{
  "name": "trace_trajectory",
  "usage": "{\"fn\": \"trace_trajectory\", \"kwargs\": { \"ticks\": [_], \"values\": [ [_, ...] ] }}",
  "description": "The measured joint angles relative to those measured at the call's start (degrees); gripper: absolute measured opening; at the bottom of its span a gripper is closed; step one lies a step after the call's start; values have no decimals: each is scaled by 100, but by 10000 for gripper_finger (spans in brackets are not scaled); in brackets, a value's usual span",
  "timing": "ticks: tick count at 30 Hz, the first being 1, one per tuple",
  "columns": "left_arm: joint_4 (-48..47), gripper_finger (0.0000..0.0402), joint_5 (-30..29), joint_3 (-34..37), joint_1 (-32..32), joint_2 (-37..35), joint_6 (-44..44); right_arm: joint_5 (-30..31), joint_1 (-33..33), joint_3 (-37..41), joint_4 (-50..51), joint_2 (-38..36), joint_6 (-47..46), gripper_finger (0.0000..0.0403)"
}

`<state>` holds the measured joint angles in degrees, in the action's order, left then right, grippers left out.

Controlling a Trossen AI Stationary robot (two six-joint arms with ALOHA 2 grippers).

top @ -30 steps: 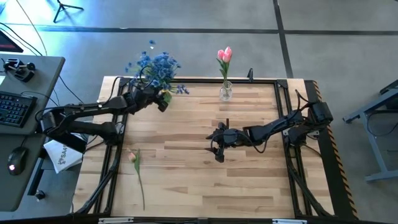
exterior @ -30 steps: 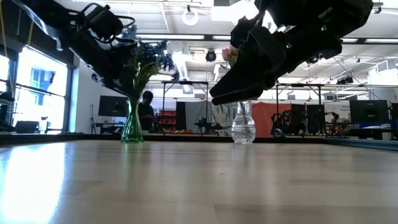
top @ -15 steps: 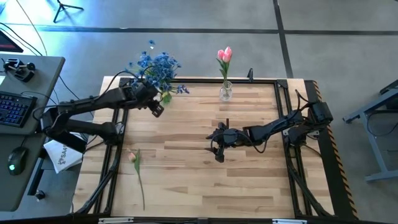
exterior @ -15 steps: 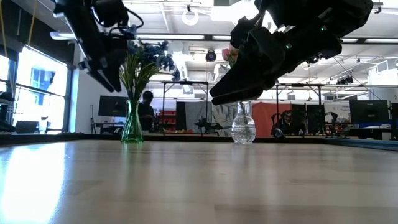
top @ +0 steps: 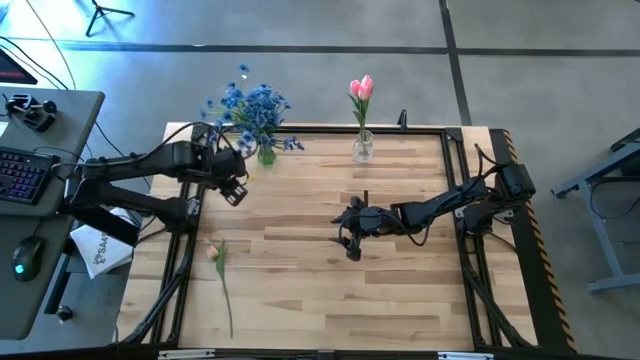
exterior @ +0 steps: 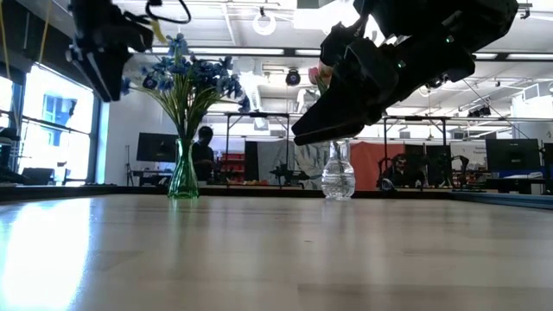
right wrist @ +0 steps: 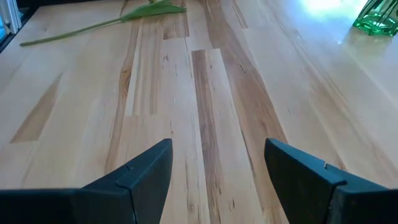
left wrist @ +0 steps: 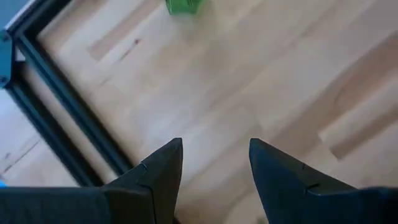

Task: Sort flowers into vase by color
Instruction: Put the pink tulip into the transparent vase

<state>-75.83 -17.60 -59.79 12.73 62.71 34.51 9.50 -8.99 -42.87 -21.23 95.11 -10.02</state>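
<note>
A bunch of blue flowers (top: 255, 105) stands in a green vase (exterior: 183, 173) at the table's far left. Two pink tulips (top: 361, 90) stand in a clear vase (top: 363, 148) at the far middle. One more pink tulip (top: 218, 275) lies flat on the table near the left edge, its stem toward the near edge. My left gripper (top: 236, 190) hangs open above the table, just on the near side of the green vase, fingers pointing down with nothing between them (left wrist: 214, 165). My right gripper (top: 350, 232) waits open above the table's middle.
A black frame (top: 300, 130) runs around the wooden tabletop. A desk with a keyboard (top: 25, 170) and a mouse stands to the left of the table. In the low view, a person (exterior: 204, 149) shows in the room beyond the table.
My left gripper has drawn back from the blue flowers in the green vase toward the table's left and near side. It has risen and tipped from a slant to pointing down. The blue flowers stay standing in the vase.
</note>
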Motion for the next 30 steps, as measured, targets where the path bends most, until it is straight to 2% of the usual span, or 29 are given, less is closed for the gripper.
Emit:
{"fn": "trace_trajectory", "kwargs": {
  "ticks": [3,7,9,12,16,21,24,27,30],
  "values": [
    [-409,175,159,-188,-437,-43,414,0,-2,0,2,0,62,249],
    [-651,174,847,-302,-1235,-130,1142,0,-28,0,12,0,206,249],
    [-646,174,1160,-292,-1777,-139,1721,-1,-42,0,20,0,276,249],
    [-609,174,1328,-267,-2713,-90,2828,-1,-44,0,19,0,362,249],
    [-18,174,1319,-51,-3970,46,4296,0,-44,0,9,0,528,249],
    [1165,174,1064,531,-5313,456,5578,0,-44,0,-1,0,734,249],
    [1750,174,1146,937,-5754,823,6395,0,-44,0,-4,0,750,249],
    [2003,174,1509,1277,-5977,1199,7294,0,-44,0,-49,0,752,249],
    [1983,174,1808,1603,-6050,1453,7684,0,-44,0,-93,0,752,249]
  ]
}}
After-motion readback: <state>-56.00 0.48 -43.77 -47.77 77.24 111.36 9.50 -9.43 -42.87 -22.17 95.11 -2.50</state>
